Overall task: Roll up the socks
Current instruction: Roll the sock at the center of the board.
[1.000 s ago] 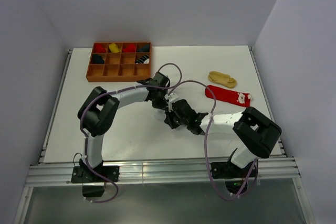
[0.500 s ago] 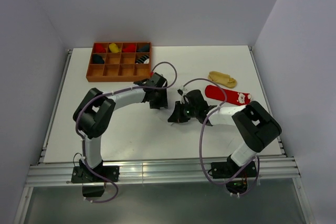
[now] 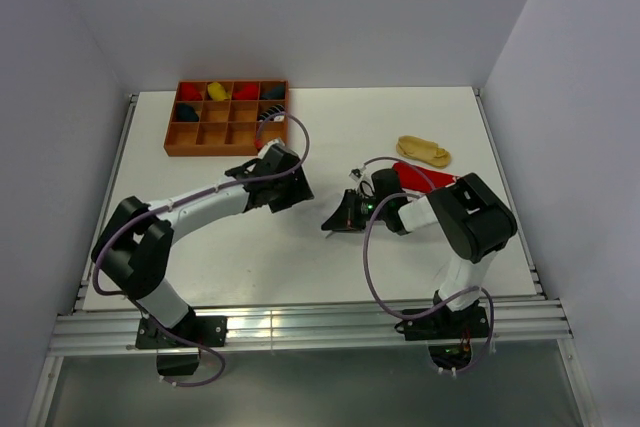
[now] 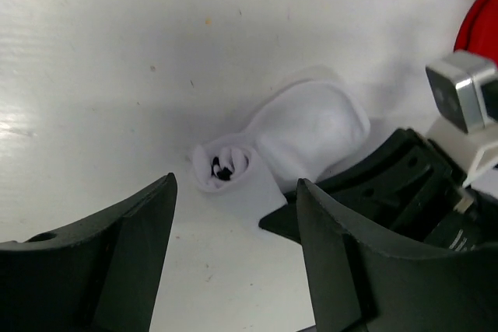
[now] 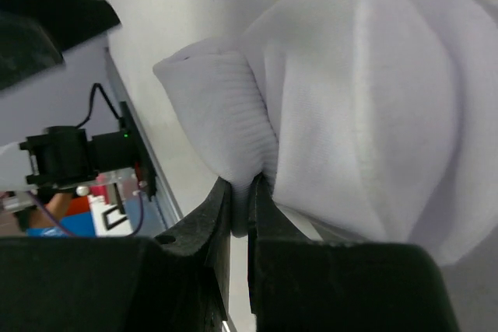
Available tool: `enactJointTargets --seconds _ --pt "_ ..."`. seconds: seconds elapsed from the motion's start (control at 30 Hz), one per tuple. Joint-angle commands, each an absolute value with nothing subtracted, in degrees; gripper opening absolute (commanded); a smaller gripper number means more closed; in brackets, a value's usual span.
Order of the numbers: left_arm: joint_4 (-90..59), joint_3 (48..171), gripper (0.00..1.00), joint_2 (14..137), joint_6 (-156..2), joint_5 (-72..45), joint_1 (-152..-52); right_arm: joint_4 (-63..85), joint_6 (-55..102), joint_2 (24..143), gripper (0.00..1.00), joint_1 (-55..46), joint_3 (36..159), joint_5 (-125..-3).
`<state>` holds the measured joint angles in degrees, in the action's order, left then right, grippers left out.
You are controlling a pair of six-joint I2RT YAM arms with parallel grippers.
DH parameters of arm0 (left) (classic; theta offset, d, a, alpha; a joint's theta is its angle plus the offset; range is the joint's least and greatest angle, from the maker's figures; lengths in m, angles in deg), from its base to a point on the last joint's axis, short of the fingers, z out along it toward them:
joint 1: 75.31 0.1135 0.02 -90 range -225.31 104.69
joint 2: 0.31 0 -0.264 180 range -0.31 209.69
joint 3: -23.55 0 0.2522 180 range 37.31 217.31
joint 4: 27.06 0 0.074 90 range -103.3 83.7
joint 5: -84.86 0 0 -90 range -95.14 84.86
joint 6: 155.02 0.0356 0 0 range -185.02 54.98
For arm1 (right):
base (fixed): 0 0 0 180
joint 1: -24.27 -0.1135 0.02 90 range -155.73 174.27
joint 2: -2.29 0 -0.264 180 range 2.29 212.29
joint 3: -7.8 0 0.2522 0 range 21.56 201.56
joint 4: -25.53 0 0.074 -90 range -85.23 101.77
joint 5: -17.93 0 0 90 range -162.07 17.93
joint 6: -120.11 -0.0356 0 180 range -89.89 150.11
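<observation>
Item: white sock (image 4: 307, 130), part-rolled, on table (image 4: 117, 52) mid-area, between my two grippers. The rolled end w/ dark cuff stripes faces the left wrist cam.
Other stock: red sock (image 3: 446, 183), partly hidden in top view, and tan sock (image 3: 423, 151) just beyond it. Both are flat and unrolled, on the right side.
Risk 1: I judge the roll may spring open, since nothing clamps the rolled end and only one edge fold is held.
Risk 2: the pinch is thin and near the fabric edge, so a tug could pull the sock out.
Risk 3: left fingers sit close to the right gripper body, so closing in blind could knock it.
Left gripper (image 4: 235, 215): fingers spread wide, holding nothing, clear of the sock, which lies just ahead of the tips.
Right gripper (image 5: 240, 215): fingers pressed together, pinching a fold of the white sock.
</observation>
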<state>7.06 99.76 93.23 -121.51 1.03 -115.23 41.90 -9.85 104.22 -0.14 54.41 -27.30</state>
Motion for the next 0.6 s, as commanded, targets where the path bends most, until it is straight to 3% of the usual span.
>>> enactJointTargets --seconds 0.0,0.37,0.57 --pt "3.41 96.12 0.68 91.89 -125.74 1.10 -118.01 36.73 -9.96 108.81 0.00 0.89 52.41 -29.80" --pt "-0.02 93.64 0.66 95.93 -128.83 1.45 -120.13 37.17 -10.93 113.64 0.00 3.35 52.77 -28.74" --pt "0.15 95.05 0.60 99.44 -128.83 1.80 -120.31 36.30 -10.84 114.43 0.00 3.79 52.94 -29.18"
